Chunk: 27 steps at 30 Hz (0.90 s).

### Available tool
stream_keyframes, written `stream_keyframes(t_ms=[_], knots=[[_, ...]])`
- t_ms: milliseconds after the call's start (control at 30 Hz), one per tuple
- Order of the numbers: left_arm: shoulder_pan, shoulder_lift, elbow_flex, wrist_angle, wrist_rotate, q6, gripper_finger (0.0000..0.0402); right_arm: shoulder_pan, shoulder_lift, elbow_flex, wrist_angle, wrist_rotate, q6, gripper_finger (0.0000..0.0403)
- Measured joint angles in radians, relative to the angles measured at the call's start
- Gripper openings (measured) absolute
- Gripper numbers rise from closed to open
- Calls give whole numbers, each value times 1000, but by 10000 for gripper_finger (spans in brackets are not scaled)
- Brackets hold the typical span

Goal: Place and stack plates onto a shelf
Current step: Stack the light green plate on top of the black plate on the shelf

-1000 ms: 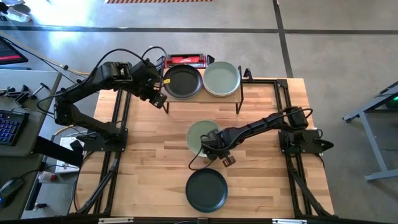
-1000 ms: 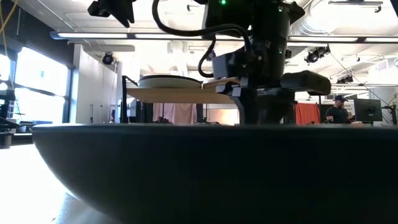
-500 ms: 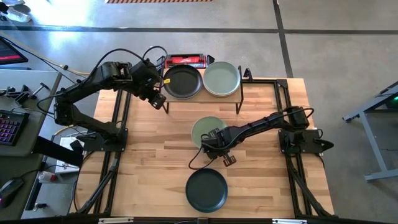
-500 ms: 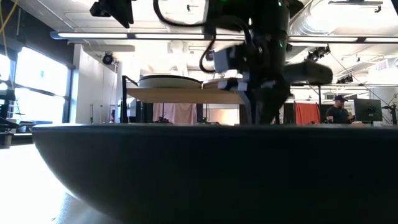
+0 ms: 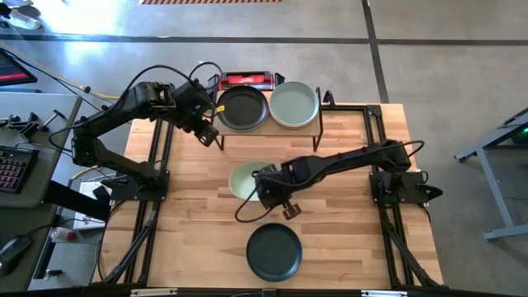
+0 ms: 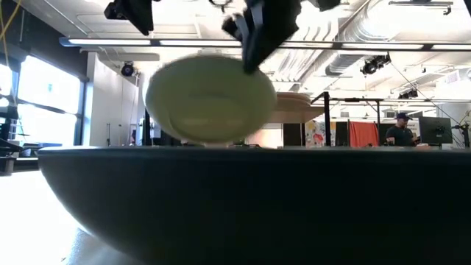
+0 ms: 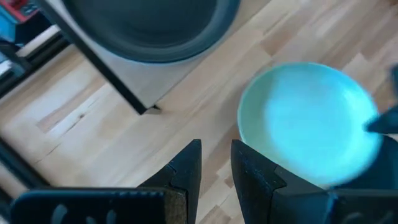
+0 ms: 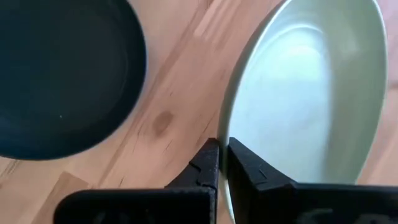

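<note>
Fingers of the right gripper (image 8: 217,163) are pinched on the rim of a sage green plate (image 5: 246,179), which is held tilted above the table (image 5: 346,239) near its middle. In the low view this plate (image 6: 210,98) is seen lifted clear of the tabletop. A black plate (image 5: 275,252) lies flat on the table nearer the front edge. The left gripper (image 5: 210,132) is held beside the shelf's (image 5: 268,130) left end, its fingers (image 7: 186,168) nearly closed with nothing between them. On the shelf, another black plate (image 5: 242,108) and another green plate (image 5: 294,105) are set side by side.
</note>
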Motion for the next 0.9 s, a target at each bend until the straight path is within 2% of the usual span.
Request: stream_keyframes(t_ms=[333,433,900], knots=[[23,0,0,-54,-60,-3,74,-28,0,197,-73,11,-67,0],[44,0,0,-61,-81,-1,74,-38,0,229,-87,45,-94,0],[176,0,0,-33,-92,96,74,-160,0,256,-24,246,-258,0]])
